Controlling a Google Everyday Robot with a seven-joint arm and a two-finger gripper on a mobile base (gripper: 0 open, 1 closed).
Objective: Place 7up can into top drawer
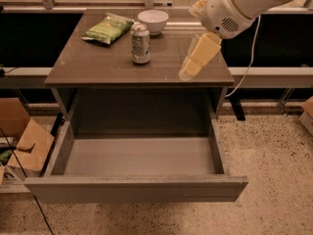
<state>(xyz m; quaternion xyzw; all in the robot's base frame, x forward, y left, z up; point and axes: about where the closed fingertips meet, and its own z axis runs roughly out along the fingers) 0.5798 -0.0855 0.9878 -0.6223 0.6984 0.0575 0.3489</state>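
Note:
The 7up can [141, 43] stands upright on the brown table top [98, 67], left of centre. The top drawer [137, 189] is pulled fully open below the table; its grey inner floor holds nothing. My gripper [188, 70] hangs over the right part of the table top, to the right of the can and well apart from it, with pale yellow fingers pointing down-left. It holds nothing that I can see.
A green chip bag [108, 29] and a white bowl [153, 21] lie at the back of the table. Cardboard boxes [22, 143] sit on the floor at left. A cable [247, 62] hangs right of the table.

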